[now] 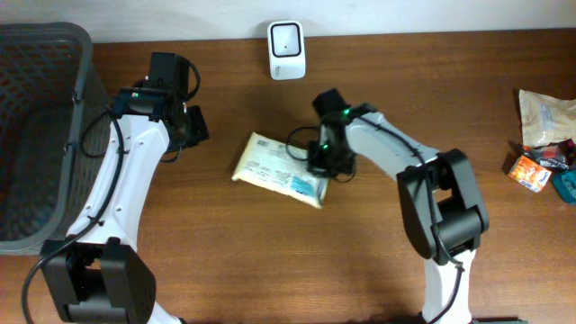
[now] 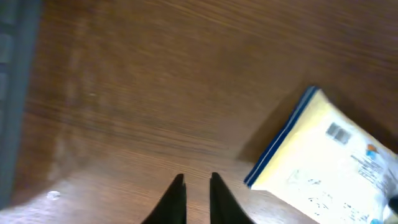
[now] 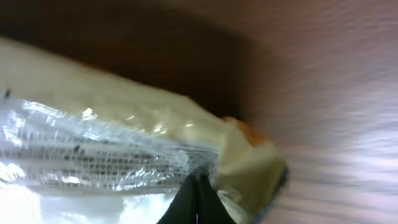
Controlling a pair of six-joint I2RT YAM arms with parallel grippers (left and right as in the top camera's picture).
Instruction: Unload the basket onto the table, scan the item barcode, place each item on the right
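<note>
**Soft packet, right fingers closed at its end: scanner lane is open**

I've got the flat pale-yellow plastic-wrapped packet with a blue edge [image 1: 277, 171] lying mid-way across the brown wooden surface [image 1: 270, 270], below the white box-shaped scanner [image 1: 286, 49] and well apart from it.

The right fingers [image 3: 198, 200] are closed tight together at the packet's right end, tips pressed into crinkly, shiny film. I can't tell whether they've caught a fold of it.

The left fingers [image 2: 175, 202] are narrow, just a slim gap, and hold nothing. They hang over bare wood to the packet's left, near it but not touching.

To my eye this thing is light, soft and slippery. The wrapper will slide and crease, and a pinch on film alone may let the body sag or twist. I'd sooner take it across the thicker edge, where the contents back up the film.

The small black barcode [image 2: 337, 132] is printed on the yellow face near the blue edge, so my grip must stay off that corner.

The dark grey mesh basket [image 1: 83, 81] stands far left and the loose snack packs [image 1: 543, 135] far right, both well clear. Nothing lies between packet and scanner.
</note>
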